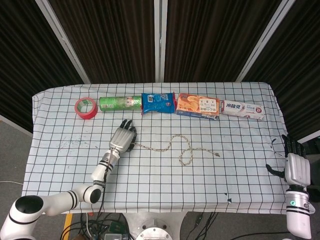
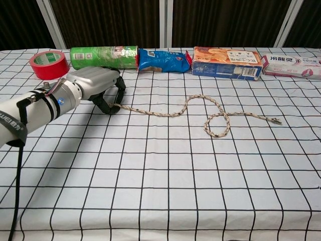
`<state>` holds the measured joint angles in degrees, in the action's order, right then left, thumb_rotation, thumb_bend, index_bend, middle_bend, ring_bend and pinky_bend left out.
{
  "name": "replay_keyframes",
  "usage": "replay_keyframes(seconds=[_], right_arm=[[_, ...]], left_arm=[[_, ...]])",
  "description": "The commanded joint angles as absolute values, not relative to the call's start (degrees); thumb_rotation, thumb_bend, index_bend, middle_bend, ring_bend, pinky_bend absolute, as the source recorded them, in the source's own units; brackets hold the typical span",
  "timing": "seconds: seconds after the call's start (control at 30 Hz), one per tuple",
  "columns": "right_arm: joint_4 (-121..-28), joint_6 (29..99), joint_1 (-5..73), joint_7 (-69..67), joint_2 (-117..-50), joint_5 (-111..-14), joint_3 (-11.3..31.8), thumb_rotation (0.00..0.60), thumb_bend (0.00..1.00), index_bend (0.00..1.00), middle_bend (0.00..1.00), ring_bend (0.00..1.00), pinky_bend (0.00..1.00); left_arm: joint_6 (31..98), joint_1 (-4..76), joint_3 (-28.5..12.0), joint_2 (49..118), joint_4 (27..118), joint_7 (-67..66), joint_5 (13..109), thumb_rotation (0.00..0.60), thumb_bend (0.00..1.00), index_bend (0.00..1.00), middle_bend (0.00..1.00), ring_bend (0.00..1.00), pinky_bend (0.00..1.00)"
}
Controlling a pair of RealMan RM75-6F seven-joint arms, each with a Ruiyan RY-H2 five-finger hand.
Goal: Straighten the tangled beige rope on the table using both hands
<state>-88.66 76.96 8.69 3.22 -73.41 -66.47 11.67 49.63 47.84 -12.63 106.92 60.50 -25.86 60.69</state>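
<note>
Beige rope (image 2: 200, 111) lies mid-table, looped toward its 3 o'clock end. Left hand (image 2: 98, 85) arches over the rope's 9 o'clock end, fingertips (image 2: 111, 109) seemingly pinching it against the checked tablecloth (image 2: 165, 170). Right hand (image 1: 296, 167) hangs off the table's 4 o'clock edge, fingers spread, holding nothing.

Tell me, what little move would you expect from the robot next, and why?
Probably the left hand should pull its end of the rope to the left. The left hand is already at the beige rope's end, while the right hand waits off the table edge, and a loop sits in the middle.
</note>
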Motion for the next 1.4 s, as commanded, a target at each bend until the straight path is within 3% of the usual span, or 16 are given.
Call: replay_keyframes(seconds=[0.03, 0.67, 0.9, 1.4], right_arm=[[-88.60, 77.01, 8.71, 3.14, -73.47, -66.53, 11.72, 0.600, 0.10, 0.00, 0.00, 0.00, 0.00], [-91.51, 75.91, 10.52, 6.83, -73.00, -68.68, 10.99, 0.600, 0.10, 0.00, 0.00, 0.00, 0.00], [-93.75, 72.47, 13.24, 10.06, -73.18, -69.27, 10.41, 0.600, 0.10, 0.00, 0.00, 0.00, 0.00], [-97.13, 71.46, 18.20, 20.79, -78.75, -66.48, 11.15, 0.600, 0.12, 0.00, 0.00, 0.00, 0.00]], left_arm=[[49.85, 47.77, -12.65, 107.04, 60.55, -26.17, 60.23, 0.600, 0.33, 0.59, 0.27, 0.00, 0.02], [53.78, 44.63, -12.33, 102.89, 67.37, -25.03, 59.64, 0.600, 0.37, 0.61, 0.29, 0.00, 0.02], [54.84, 42.98, -12.09, 100.96, 69.62, -22.48, 59.96, 0.600, 0.37, 0.61, 0.29, 0.00, 0.02], [56.42, 39.71, -10.69, 97.31, 71.54, -19.26, 60.70, 0.600, 0.37, 0.61, 0.30, 0.00, 0.02]])
